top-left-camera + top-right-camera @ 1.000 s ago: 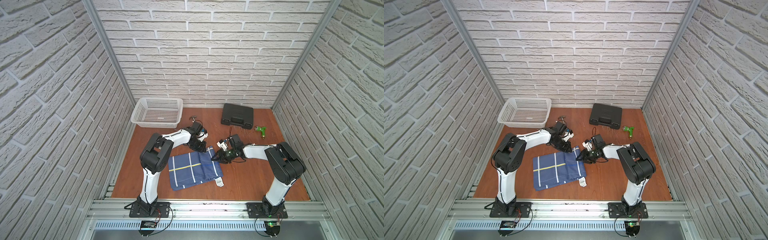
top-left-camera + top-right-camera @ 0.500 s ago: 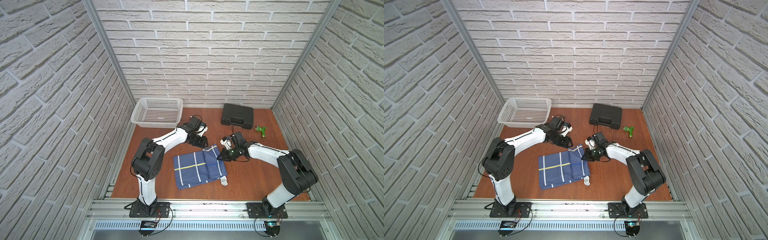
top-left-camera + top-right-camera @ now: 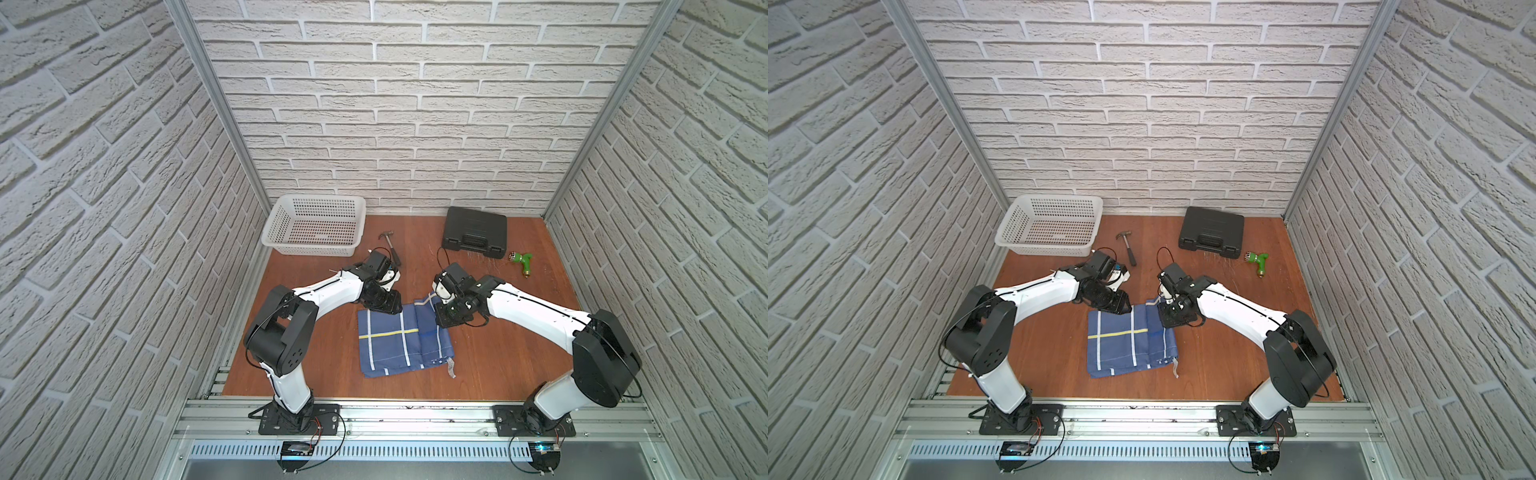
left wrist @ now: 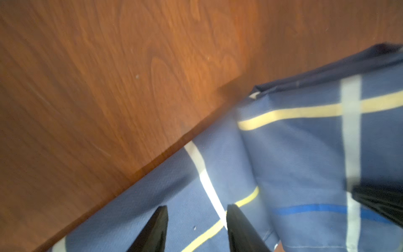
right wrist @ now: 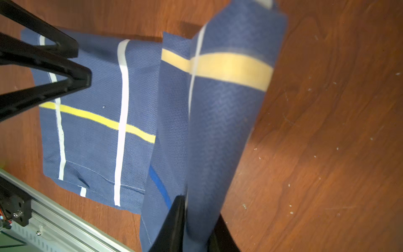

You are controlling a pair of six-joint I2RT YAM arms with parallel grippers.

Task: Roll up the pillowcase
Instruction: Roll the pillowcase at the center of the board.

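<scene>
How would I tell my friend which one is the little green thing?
Find the black case at the back of the wooden table. Right beside it, on the robot's right side, lies the green nozzle, the only bright green thing there.

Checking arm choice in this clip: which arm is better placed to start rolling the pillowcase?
Right, probably. The right end effector is shut on the pillowcase edge, holding a fold raised off the table; the left end effector hangs open over the cloth, gripping nothing.

No readable text, brand, number or sign is showing anywhere, and the small white care tag (image 3: 451, 368) on the pillowcase (image 3: 395, 345) is appearing too tiny to read.
</scene>
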